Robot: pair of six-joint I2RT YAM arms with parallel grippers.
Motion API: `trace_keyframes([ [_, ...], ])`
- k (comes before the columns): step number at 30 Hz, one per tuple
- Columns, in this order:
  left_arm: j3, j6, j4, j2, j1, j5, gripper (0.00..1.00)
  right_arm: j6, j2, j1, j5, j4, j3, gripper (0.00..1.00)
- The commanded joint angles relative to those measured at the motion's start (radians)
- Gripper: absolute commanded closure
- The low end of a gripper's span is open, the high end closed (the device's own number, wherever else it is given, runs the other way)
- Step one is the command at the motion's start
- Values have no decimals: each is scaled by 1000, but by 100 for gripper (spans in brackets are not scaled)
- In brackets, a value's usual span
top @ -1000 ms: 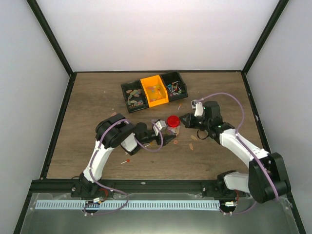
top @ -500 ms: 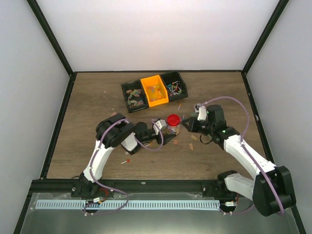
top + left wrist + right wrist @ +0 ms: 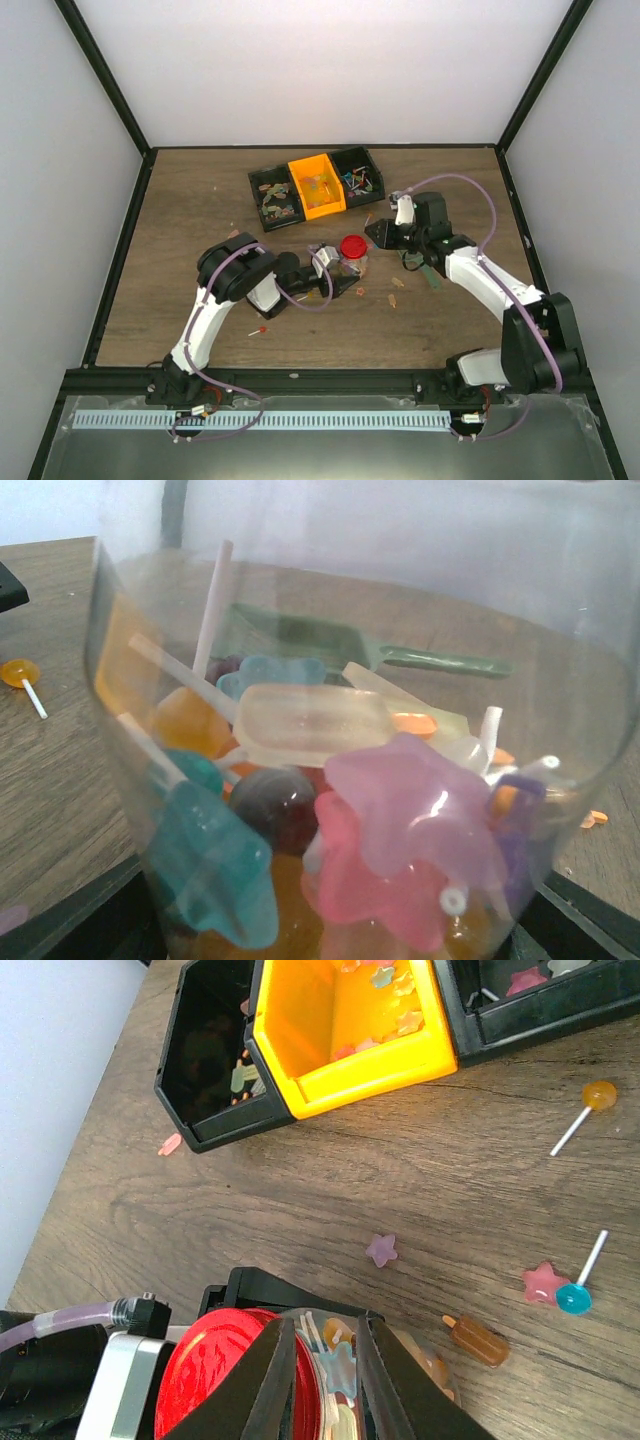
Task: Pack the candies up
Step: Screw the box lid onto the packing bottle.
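A clear jar (image 3: 330,730) fills the left wrist view, packed with candies (image 3: 400,810): stars, popsicle shapes and lollipops. My left gripper (image 3: 335,925) is shut on the jar, with its dark fingers (image 3: 90,920) at the lower corners. In the top view the jar (image 3: 335,266) sits mid-table with the round red lid (image 3: 353,246) on it. My right gripper (image 3: 325,1322) hovers at the lid (image 3: 215,1370). Its jaws stand narrowly open with nothing between them. More candies lie loose on the wood: a purple star (image 3: 381,1250), an orange popsicle (image 3: 478,1340) and a lollipop (image 3: 598,1095).
An orange bin (image 3: 316,186) between two black bins (image 3: 273,198) (image 3: 358,175) stands at the back, with candies inside. A green scoop (image 3: 430,275) lies right of the jar and shows through the glass (image 3: 330,645). A lollipop (image 3: 259,330) lies near the left arm.
My right gripper moved away from the lid, then drew back a little towards the bins, and its jaws parted slightly. The left arm and the jar stayed still.
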Motion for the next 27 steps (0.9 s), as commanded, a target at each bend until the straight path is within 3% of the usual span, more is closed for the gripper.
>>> trace_keyframes([
  [1,-11,-15,-9,42,7,15,20,-42,12,-6,-48,73,19,82],
  [27,12,-33,-9,62,12,32,21,-31,86,0,-138,134,-14,86],
])
